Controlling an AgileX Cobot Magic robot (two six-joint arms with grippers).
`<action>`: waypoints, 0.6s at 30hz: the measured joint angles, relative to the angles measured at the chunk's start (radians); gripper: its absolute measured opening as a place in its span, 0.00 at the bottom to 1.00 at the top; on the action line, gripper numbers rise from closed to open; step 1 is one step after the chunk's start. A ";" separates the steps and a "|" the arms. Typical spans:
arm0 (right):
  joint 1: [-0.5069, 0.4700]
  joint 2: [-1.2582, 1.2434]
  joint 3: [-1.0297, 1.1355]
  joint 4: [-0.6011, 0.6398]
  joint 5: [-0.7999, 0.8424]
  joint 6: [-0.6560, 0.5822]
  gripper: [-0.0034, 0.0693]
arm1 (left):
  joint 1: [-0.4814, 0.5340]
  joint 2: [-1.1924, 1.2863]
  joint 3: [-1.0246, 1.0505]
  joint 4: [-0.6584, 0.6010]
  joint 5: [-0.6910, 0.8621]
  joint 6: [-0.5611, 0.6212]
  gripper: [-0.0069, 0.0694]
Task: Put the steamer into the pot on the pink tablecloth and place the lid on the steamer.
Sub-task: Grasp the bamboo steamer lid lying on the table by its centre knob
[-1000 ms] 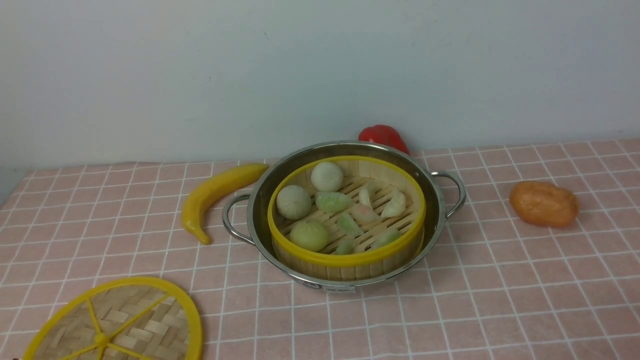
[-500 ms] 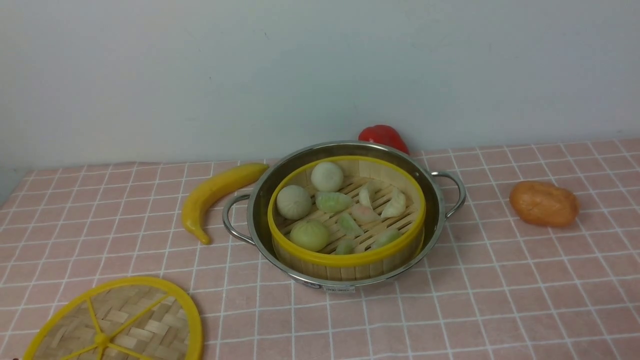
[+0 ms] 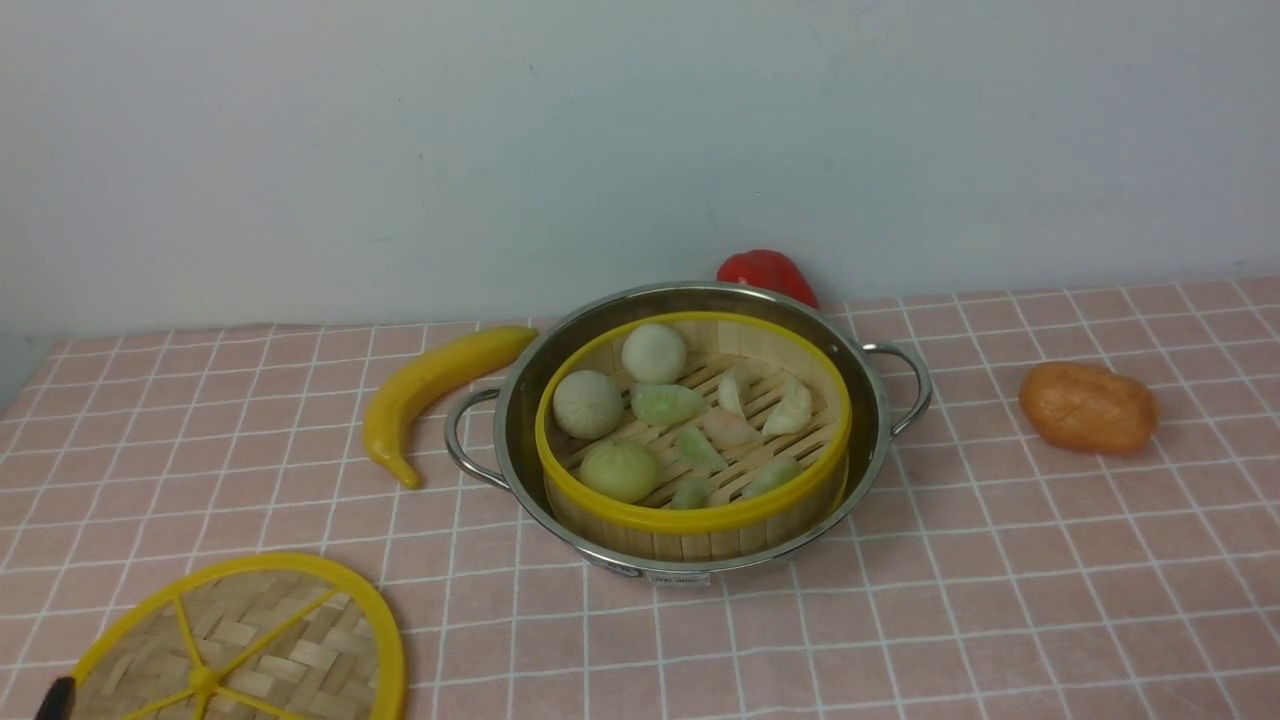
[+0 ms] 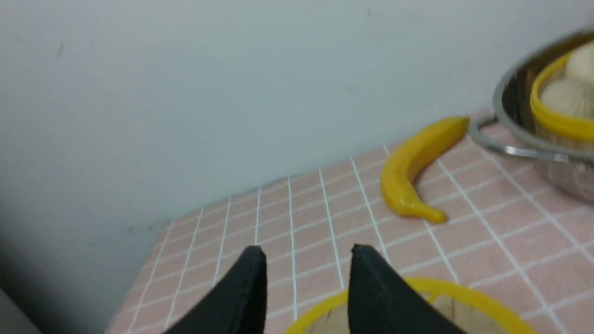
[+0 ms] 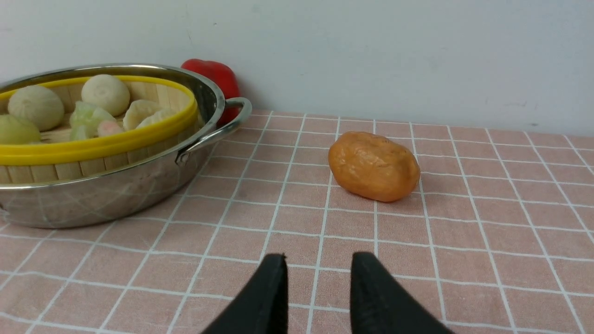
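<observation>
The steamer (image 3: pixel 694 516), a bamboo basket with a yellow rim holding buns and dumplings, sits inside the steel pot (image 3: pixel 520 400) on the pink tablecloth (image 3: pixel 1000 600). The woven lid (image 3: pixel 240 650) lies flat at the near left corner. My left gripper (image 4: pixel 306 253) is open above the lid's (image 4: pixel 464 292) edge, nothing between its fingers; one fingertip (image 3: pixel 55 697) shows at the front view's bottom left. My right gripper (image 5: pixel 318 260) is open over bare cloth, near side of the pot (image 5: pixel 102 195) and steamer (image 5: pixel 93 144); it is out of the front view.
A yellow banana (image 3: pixel 430 385) lies left of the pot, close to its handle. A red pepper (image 3: pixel 765 272) stands behind the pot by the wall. An orange potato-like lump (image 3: pixel 1087 406) lies to the right. The cloth ends at the left edge (image 4: pixel 139 278).
A black fingertip of my left gripper has come into the front view at the bottom left, beside the lid. Pot, steamer and lid have not moved.
</observation>
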 joint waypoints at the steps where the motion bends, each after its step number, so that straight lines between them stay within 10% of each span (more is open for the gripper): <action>1: 0.000 0.000 0.000 0.000 0.000 0.000 0.36 | 0.000 0.000 0.000 -0.016 -0.032 -0.010 0.41; 18: 0.000 0.000 0.000 0.000 0.000 0.000 0.38 | 0.000 0.000 0.000 -0.206 -0.506 -0.333 0.41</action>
